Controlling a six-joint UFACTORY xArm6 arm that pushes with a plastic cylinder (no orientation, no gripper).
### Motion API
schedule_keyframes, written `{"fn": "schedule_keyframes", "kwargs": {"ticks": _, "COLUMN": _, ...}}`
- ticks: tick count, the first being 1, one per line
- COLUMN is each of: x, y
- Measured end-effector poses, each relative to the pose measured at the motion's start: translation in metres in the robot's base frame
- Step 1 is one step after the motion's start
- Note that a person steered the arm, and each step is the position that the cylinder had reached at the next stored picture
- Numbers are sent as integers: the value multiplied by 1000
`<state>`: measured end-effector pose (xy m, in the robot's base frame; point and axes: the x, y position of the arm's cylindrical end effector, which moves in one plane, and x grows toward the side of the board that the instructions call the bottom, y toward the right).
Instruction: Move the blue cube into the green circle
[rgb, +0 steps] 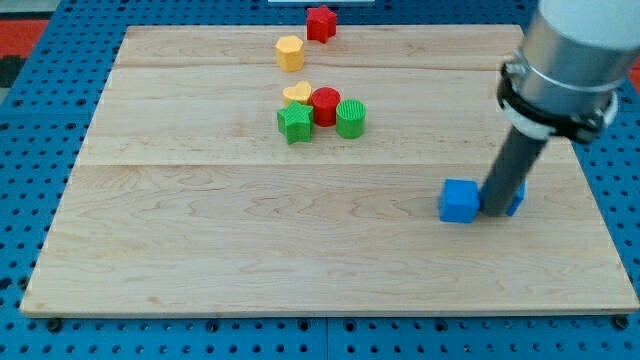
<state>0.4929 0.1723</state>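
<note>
The blue cube (460, 201), sitting square, touches my tip (493, 212) on its right.

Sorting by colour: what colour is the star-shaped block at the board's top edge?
Red. The star block shows clearly in the camera view, the only one.

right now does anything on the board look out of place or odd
Nothing looks damaged or spilled. My tip sits between the blue cube and a second blue block that the rod mostly hides, so its shape is unclear. The green circle stands far off in the cluster toward the view's top.
</note>
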Motion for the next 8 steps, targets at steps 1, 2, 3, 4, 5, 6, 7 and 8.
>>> {"fn": "schedule_keyframes", "kwargs": {"ticks": 1, "x": -1, "y": -37}}
{"fn": "schedule_keyframes", "kwargs": {"ticks": 2, "x": 54, "y": -25}}
{"fn": "schedule_keyframes", "kwargs": {"ticks": 3, "x": 37, "y": -83}}
{"fn": "schedule_keyframes", "kwargs": {"ticks": 4, "x": -30, "y": -132}}
{"fn": "schedule_keyframes", "kwargs": {"ticks": 5, "x": -19, "y": -138}}
{"fn": "schedule_keyframes", "kwargs": {"ticks": 6, "x": 18, "y": -128}}
{"fn": "schedule_keyframes", "kwargs": {"ticks": 7, "x": -24, "y": -95}}
{"fn": "schedule_keyframes", "kwargs": {"ticks": 8, "x": -66, "y": -65}}
